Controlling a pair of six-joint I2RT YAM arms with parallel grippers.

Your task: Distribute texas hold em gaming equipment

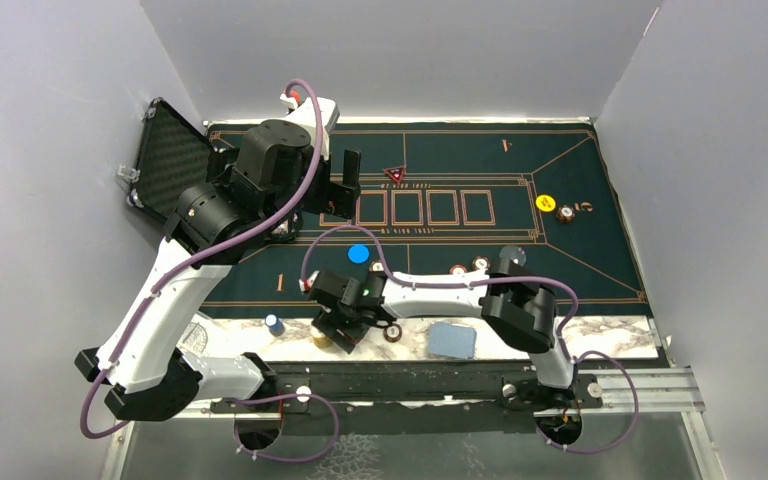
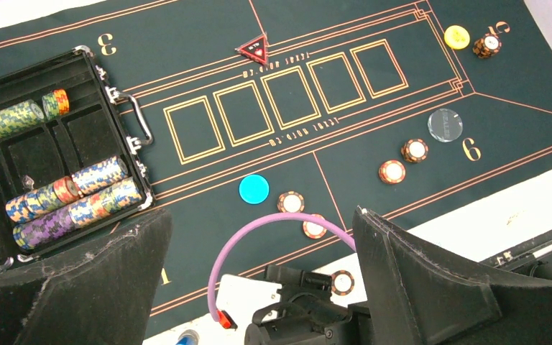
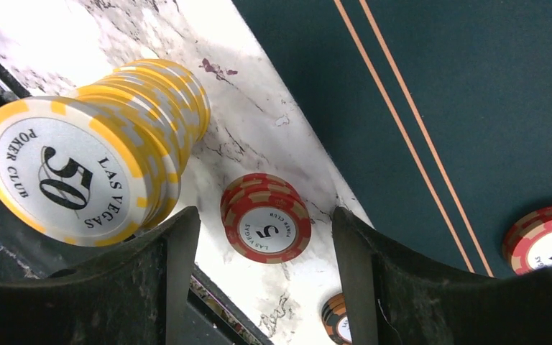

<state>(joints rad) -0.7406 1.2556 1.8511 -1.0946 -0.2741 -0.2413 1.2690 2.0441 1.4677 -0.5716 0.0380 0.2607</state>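
My right gripper (image 3: 264, 241) is open low over the marble strip, nothing held. A short stack of red-and-white chips (image 3: 266, 219) lies just ahead of its fingertips, and a tall yellow chip stack (image 3: 93, 158) stands to its left. From above this gripper (image 1: 342, 333) is beside the yellow stack (image 1: 322, 340). My left gripper (image 2: 262, 230) hangs open and empty high over the mat. Below it lie a blue disc (image 2: 254, 189), loose chips (image 2: 290, 202), a clear disc (image 2: 445, 124), a yellow disc (image 2: 456, 36) and the red triangular marker (image 2: 254, 50). A blue-backed card deck (image 1: 452, 340) rests on the marble strip.
The black foam-lined case (image 2: 0, 162) lies open at the mat's left edge with rows of chips in it. The green felt mat (image 1: 560, 270) covers the table; grey walls close three sides. A small blue-capped object (image 1: 274, 323) stands on the strip near the left arm.
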